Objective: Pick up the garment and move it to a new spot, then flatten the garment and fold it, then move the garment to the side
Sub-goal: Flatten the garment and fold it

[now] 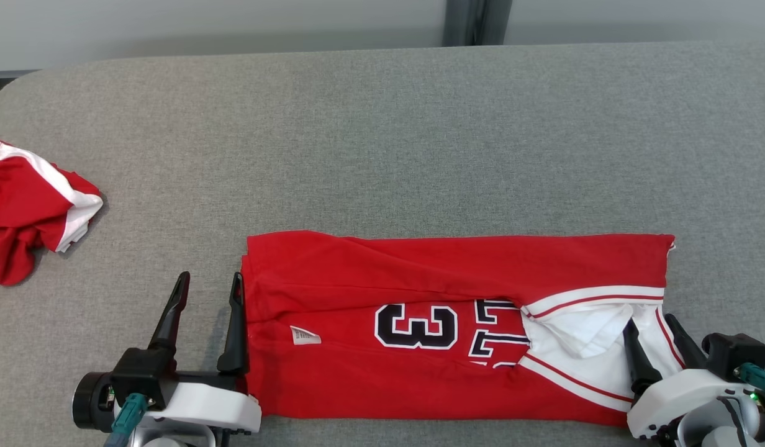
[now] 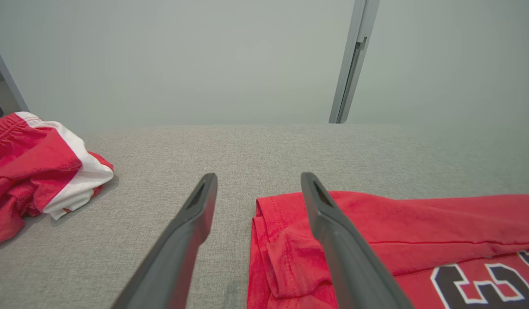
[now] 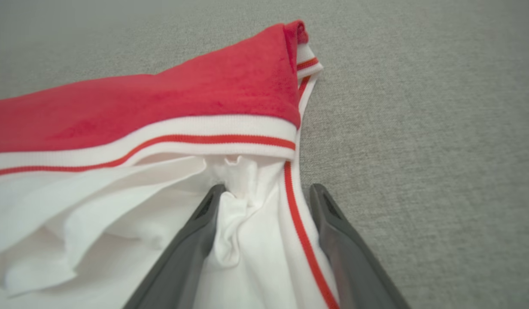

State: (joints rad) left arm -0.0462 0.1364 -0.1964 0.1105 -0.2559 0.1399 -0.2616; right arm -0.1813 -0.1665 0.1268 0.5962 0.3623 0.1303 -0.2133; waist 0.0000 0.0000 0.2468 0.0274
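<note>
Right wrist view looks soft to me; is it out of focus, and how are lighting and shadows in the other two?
Right wrist view: yes, the jersey and the table weave blur toward the top. Left wrist view: crisp weave, a soft shadow under the crumpled garment. Head view: even, diffuse light, no glare, faint shadow by the left gripper.

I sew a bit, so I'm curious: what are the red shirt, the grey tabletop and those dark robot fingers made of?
Red shirt: probably soft matte knit cloth; it creases and has ribbed white trim.
Grey tabletop: seemingly covered in woven fabric; a flecked weave shows.
Dark fingers: likely rigid plastic, smooth with faint sheen.
</note>
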